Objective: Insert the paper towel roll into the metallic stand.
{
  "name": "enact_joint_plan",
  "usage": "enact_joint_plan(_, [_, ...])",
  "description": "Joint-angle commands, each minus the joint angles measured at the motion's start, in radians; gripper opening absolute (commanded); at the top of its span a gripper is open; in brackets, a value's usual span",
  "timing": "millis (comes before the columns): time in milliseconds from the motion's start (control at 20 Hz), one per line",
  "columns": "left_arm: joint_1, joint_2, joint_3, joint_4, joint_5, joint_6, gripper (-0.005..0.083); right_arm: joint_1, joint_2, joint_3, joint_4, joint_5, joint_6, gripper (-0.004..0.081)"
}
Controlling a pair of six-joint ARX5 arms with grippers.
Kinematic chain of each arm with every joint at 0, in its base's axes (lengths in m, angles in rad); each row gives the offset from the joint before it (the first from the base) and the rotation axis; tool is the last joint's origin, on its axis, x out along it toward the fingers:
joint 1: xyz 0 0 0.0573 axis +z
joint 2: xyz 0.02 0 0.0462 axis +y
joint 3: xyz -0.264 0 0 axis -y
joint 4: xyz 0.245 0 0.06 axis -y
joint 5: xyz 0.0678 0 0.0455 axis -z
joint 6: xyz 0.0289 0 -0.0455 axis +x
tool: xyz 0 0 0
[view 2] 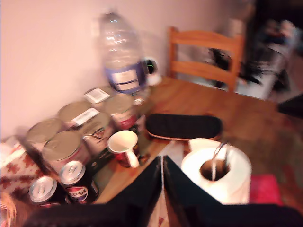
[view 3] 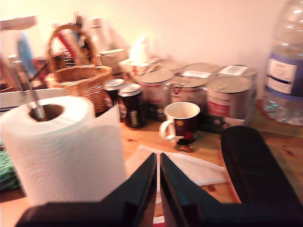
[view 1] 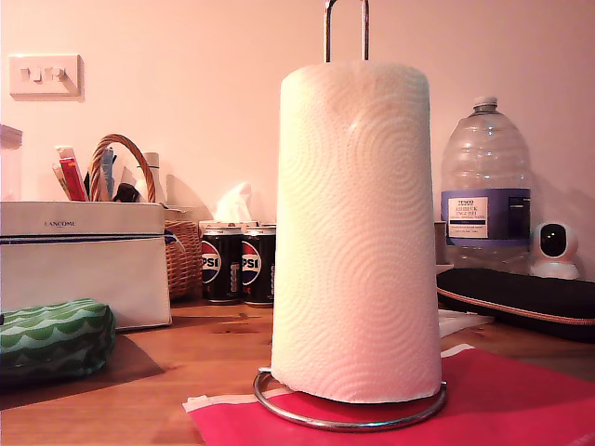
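Exterior view, left to right: green patterned pouch (view 1: 51, 336) at the exterior view's left edge, white Lancome box (view 1: 84, 260) behind it, wicker basket (view 1: 177, 243) with bits sticking out, two Pepsi cans (view 1: 239, 265) by the wall. Centre: the paper towel roll (view 1: 356, 232) stands upright on the metallic stand (view 1: 349, 413), ring base showing around the roll's foot, two-rod upright (view 1: 346, 28) poking out of the roll's top (loop cut off by the frame). The stand sits on a red mat (view 1: 502, 400) on the wooden table (view 1: 167, 372). Toward the exterior view's right: big water bottle (view 1: 485, 190), black padded case (view 1: 521, 297) lying flat, small white camera (view 1: 556, 249) at the far edge. No gripper shows in this view.

First wrist view (blurry): my first gripper (view 2: 162, 189) is above and beside the roll (view 2: 222, 172), jaws nearly together with only a thin slit between them, holding nothing; rods (view 2: 218, 158) visible down the core. White mug (view 2: 124, 146), tins (view 2: 64, 149) and a wooden chair (view 2: 206, 52) beyond.

Second wrist view: my second gripper (view 3: 158, 189) is likewise pressed almost closed and empty, just beside the roll (view 3: 64, 151), not touching it.
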State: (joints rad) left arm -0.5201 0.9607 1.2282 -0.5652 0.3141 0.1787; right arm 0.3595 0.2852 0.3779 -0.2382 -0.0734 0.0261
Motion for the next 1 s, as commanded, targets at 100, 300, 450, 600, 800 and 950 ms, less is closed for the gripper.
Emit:
enact_joint_plan(100, [0.031, -0.183, -0.316, 0.198, -0.031, -0.063, -0.0024, -0.006, 0.004, 0.003, 0.0, -0.008, -0.001, -0.0013])
enact_joint_plan(300, [0.031, -0.364, -0.548, 0.304, -0.031, -0.087, -0.0024, -0.006, 0.004, 0.003, -0.007, -0.059, -0.03, -0.0013])
enact_joint_plan(450, [0.031, -0.484, -0.662, 0.311, -0.035, -0.133, -0.0024, -0.002, 0.004, 0.003, -0.007, -0.072, -0.045, -0.0012])
enact_joint_plan(600, [0.031, -0.603, -0.73, 0.296, -0.036, -0.175, -0.0024, 0.001, 0.004, 0.003, -0.033, -0.082, -0.064, -0.0013])
enact_joint_plan(800, [0.031, -0.675, -0.739, 0.214, -0.035, -0.191, -0.0024, 0.001, 0.004, 0.003, -0.08, -0.08, -0.024, -0.0012])
enact_joint_plan(950, [0.031, -0.673, -0.739, 0.141, -0.034, -0.198, -0.0024, 0.001, 0.004, 0.003, -0.143, -0.08, -0.024, -0.0012])
